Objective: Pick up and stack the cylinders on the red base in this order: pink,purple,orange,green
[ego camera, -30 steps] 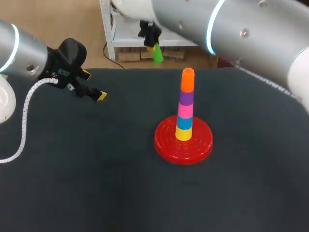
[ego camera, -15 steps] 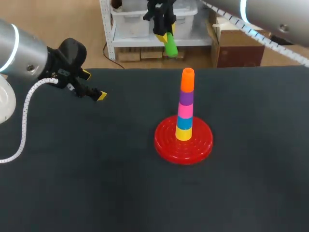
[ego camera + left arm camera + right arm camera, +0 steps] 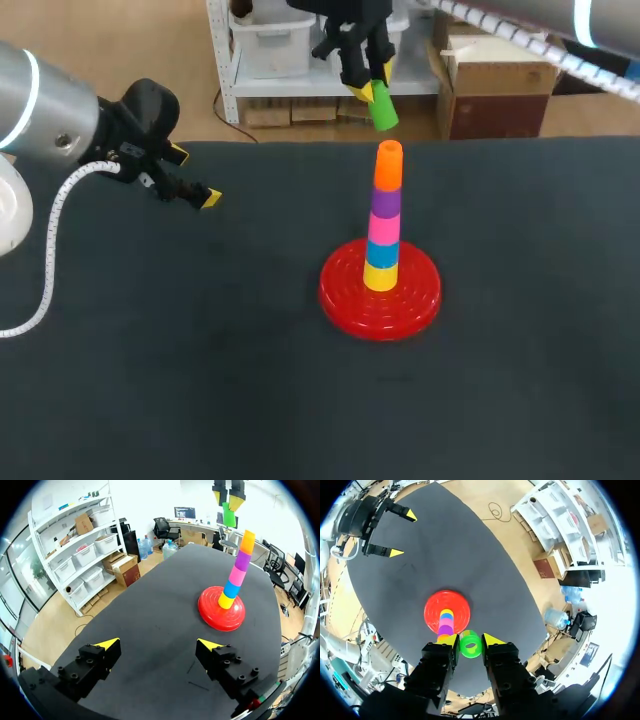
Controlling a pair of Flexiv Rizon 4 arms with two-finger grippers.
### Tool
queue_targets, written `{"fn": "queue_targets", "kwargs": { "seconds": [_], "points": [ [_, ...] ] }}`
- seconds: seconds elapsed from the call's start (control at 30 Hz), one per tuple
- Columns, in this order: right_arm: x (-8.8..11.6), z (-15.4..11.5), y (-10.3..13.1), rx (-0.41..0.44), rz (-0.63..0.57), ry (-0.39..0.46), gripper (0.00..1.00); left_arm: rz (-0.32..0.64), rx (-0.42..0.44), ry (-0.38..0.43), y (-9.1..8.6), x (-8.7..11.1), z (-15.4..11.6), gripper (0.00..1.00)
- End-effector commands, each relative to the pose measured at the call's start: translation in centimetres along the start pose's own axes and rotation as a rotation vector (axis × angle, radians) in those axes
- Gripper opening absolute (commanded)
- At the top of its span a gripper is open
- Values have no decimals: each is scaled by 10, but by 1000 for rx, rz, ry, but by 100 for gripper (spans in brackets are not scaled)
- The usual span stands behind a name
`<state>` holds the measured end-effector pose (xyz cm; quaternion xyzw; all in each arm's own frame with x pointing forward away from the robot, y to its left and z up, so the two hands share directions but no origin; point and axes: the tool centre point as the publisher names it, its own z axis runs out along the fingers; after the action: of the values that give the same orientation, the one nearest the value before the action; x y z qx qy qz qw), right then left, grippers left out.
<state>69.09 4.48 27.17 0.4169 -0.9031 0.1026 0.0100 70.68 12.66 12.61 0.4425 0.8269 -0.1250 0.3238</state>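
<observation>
The red base lies mid-table and carries a stack of yellow, blue, pink, purple and orange cylinders. Just above and slightly behind the orange top hangs the green cylinder, tilted, with my right gripper shut on it. In the right wrist view the green cylinder sits between the yellow tips, with the stack and base below it. My left gripper hovers open and holding nothing at the table's far left. Its own view shows the gripper open, with the stack and the green cylinder far ahead.
The dark table holds nothing besides the base and stack. A white cable hangs from my left arm over the table's left side.
My right gripper has carried the green cylinder to the right, from behind the table's far edge to just above the orange top. The left arm has not moved.
</observation>
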Motion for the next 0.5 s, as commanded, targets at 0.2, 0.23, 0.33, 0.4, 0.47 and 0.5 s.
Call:
{"fn": "queue_targets", "kwargs": {
  "seconds": [0.2,0.23,0.33,0.4,0.47,0.5],
  "points": [
    [17,-8,7,-40,2,-760,0,0,-1,0,0,0,0,100],
    [18,-9,8,-45,-1,-761,0,0,-1,0,0,0,0,100],
    [19,-10,12,-67,-4,-764,0,0,-1,0,0,0,0,100],
    [20,-10,15,-85,-4,-764,0,0,-1,0,0,0,0,100],
    [22,-10,18,-97,-6,-763,0,0,-1,0,0,0,0,100],
    [22,-11,20,-101,-8,-762,0,0,-1,0,0,0,0,100]
  ]
}}
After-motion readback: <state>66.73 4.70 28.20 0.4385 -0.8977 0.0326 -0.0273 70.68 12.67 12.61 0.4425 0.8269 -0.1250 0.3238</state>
